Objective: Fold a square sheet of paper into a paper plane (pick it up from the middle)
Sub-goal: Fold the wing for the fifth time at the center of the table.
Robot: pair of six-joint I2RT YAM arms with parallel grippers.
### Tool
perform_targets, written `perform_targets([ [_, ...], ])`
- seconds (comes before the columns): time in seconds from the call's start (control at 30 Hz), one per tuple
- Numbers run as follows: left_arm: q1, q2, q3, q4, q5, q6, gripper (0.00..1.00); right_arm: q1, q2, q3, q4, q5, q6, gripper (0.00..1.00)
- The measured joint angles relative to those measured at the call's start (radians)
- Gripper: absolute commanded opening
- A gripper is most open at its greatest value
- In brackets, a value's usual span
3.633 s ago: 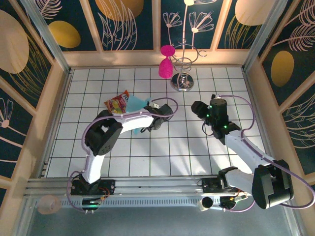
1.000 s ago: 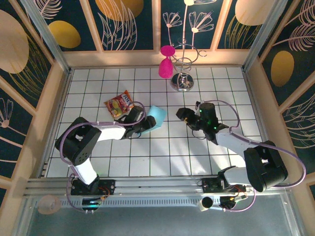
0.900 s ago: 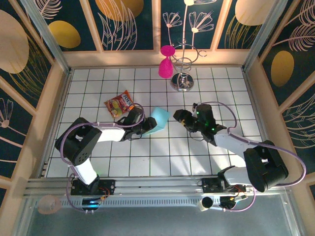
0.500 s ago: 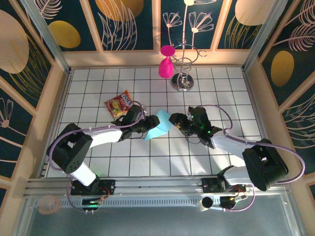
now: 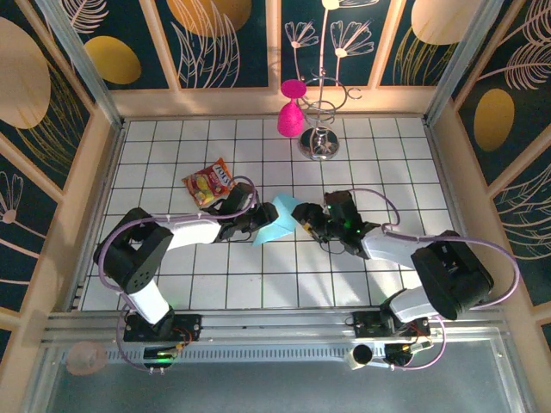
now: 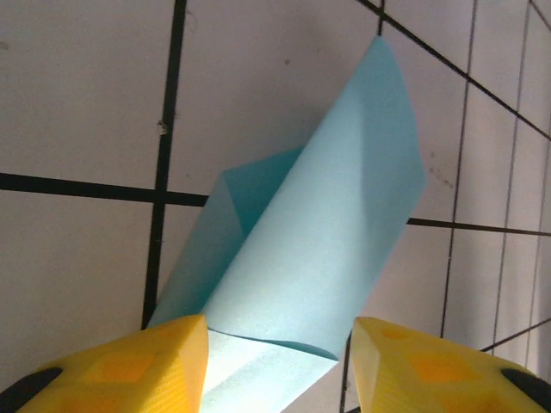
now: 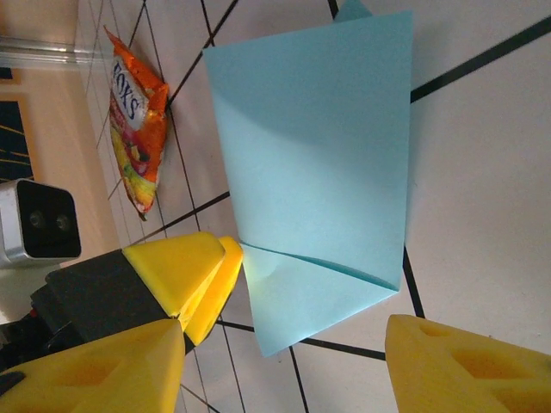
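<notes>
The square sheet of paper (image 5: 280,217) is light blue and curled over on itself, tilted up off the white grid table (image 5: 362,146) near its middle. My left gripper (image 5: 261,222) comes at it from the left. In the left wrist view the sheet (image 6: 318,224) bows between the yellow fingers (image 6: 138,366) of that gripper (image 6: 280,366), which is closing on its near end. My right gripper (image 5: 303,215) faces the sheet from the right and is open (image 7: 280,370). The sheet (image 7: 318,146) lies just ahead of its fingers (image 7: 469,366). The paper plane is out of view.
A red-and-yellow snack packet (image 5: 209,182) lies left of the sheet, behind the left arm, also visible as the packet (image 7: 133,129) in the right wrist view. A metal stand (image 5: 320,142) with a pink piece (image 5: 290,112) stands at the back. Wooden walls ring the table.
Both grippers have closed in on each other at the table's middle. The sheet has shifted right with the left gripper. Both sets of jaws have widened.
</notes>
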Motion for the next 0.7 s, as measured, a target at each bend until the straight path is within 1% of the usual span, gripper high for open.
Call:
perform_targets([
  [0.13, 0.0, 0.05, 0.003, 0.0, -0.001, 0.0, 0.46, 0.003, 0.027, 0.0, 0.01, -0.006, 0.01, 0.61],
  [0.33, 0.001, 0.053, 0.01, 0.001, -0.003, -0.003, 0.46, 0.016, 0.063, 0.002, 0.017, -0.026, 0.027, 0.58],
  [0.6, 0.001, 0.053, 0.004, 0.009, -0.003, -0.007, 0.46, 0.038, 0.148, 0.033, 0.025, -0.05, 0.06, 0.47],
  [0.7, 0.001, 0.053, 0.003, 0.012, -0.003, -0.01, 0.45, 0.038, 0.164, 0.048, 0.024, -0.051, 0.07, 0.44],
])
